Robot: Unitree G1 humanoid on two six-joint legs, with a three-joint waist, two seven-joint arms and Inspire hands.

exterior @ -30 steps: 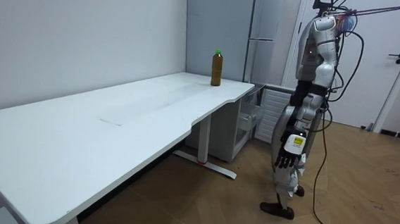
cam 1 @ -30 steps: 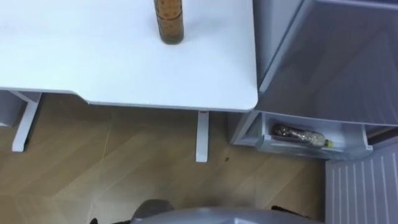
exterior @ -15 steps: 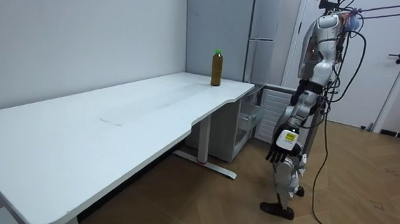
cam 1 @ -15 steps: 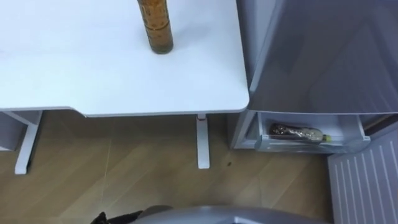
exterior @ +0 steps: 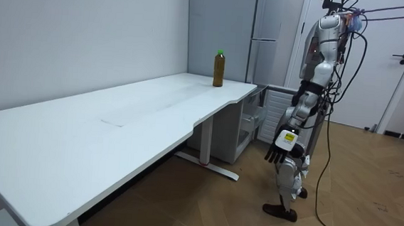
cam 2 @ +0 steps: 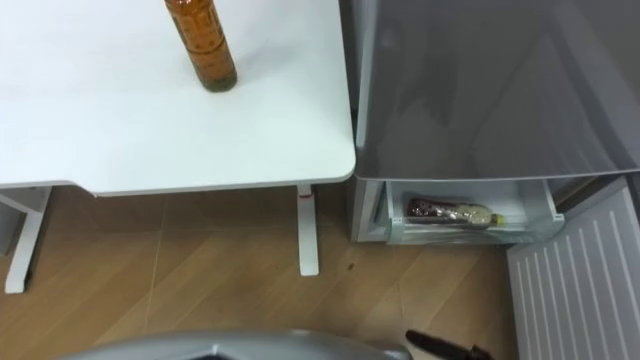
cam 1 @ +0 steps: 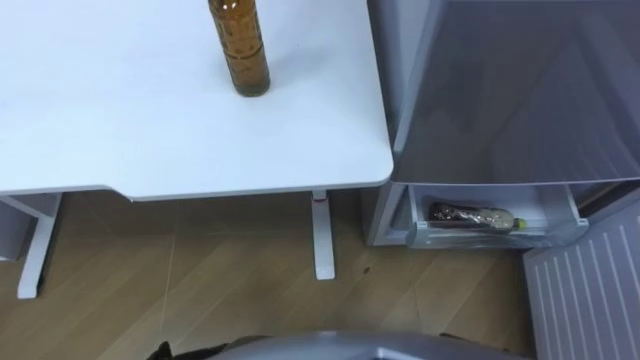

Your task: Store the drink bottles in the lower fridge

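While the robot stood on the floor before the desk's right-hand corner and the fridge (cam 1: 510, 90), the task appeared about half done – one drink stored, one left. A bottle (cam 1: 470, 213) lay on its side in the open lower drawer (cam 1: 480, 238), cap toward the drawer's right end. The second, an amber bottle (cam 1: 240, 50) with a green cap (seen in the room view), stood upright on the desk (cam 1: 150, 130), nearer its right edge than its left and well back from the near edge – untouched by either hand. The left hand (exterior: 283, 150) hung at the robot's side, fingers loose and apart, holding nothing. The right hand (cam 2: 445, 347) showed as a dark sliver; its state could not be told. No writing on either bottle could be read.
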